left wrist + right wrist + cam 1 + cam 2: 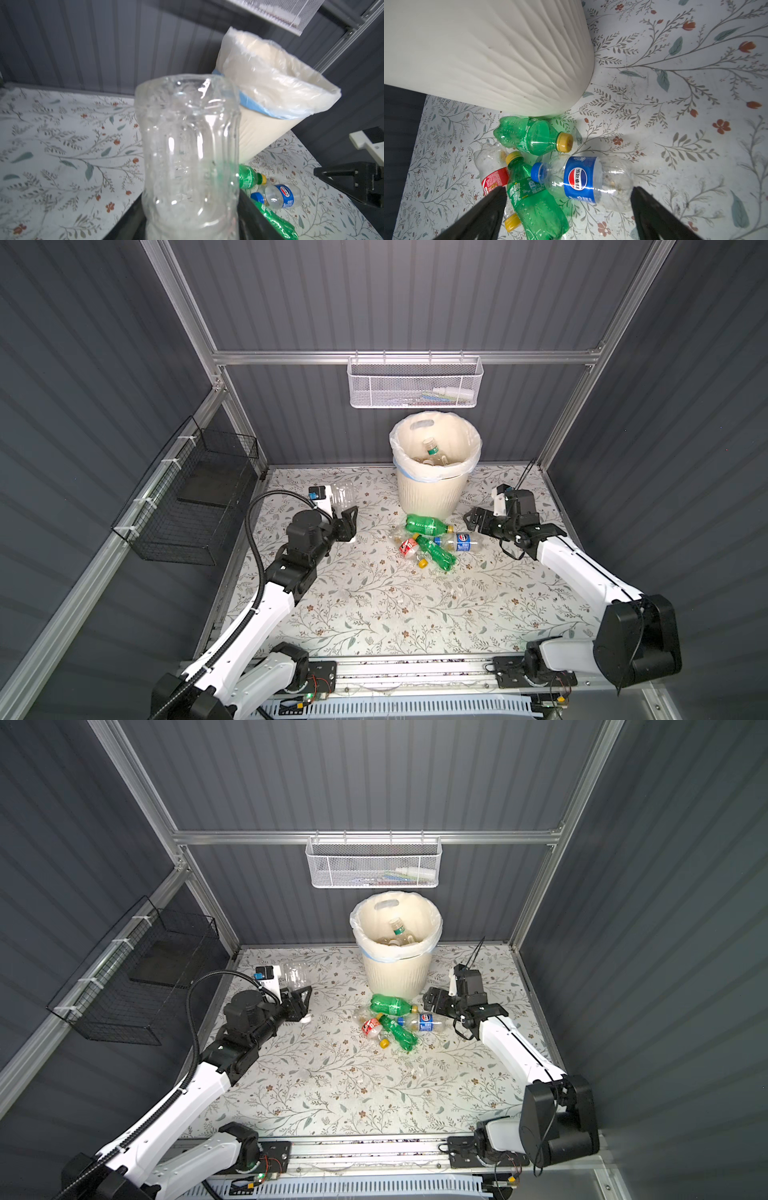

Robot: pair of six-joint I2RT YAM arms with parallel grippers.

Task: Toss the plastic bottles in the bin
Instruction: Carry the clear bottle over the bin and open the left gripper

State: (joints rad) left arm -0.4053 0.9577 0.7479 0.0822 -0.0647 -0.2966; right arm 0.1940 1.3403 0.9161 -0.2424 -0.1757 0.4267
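Observation:
My left gripper [351, 517] [191, 224] is shut on a clear unlabelled plastic bottle [187, 145] [342, 491], held above the table left of the bin. The bin [428, 493] [488, 52], cream and ribbed with a white liner, has bottles [430, 450] inside. In front of it lie a green bottle [428, 524] [529, 135], a second green one [436, 552] [533, 203], a blue-labelled clear one [462, 542] [579, 178] and a red-labelled one [408, 547] [494, 178]. My right gripper [473, 521] [569, 193] is open just right of this pile, its jaws short of the blue-labelled bottle, not touching it.
A white mesh basket [415, 383] hangs on the back wall above the bin. A black wire basket [195, 497] hangs on the left wall. The floral table [374, 605] lies bare in front of the pile.

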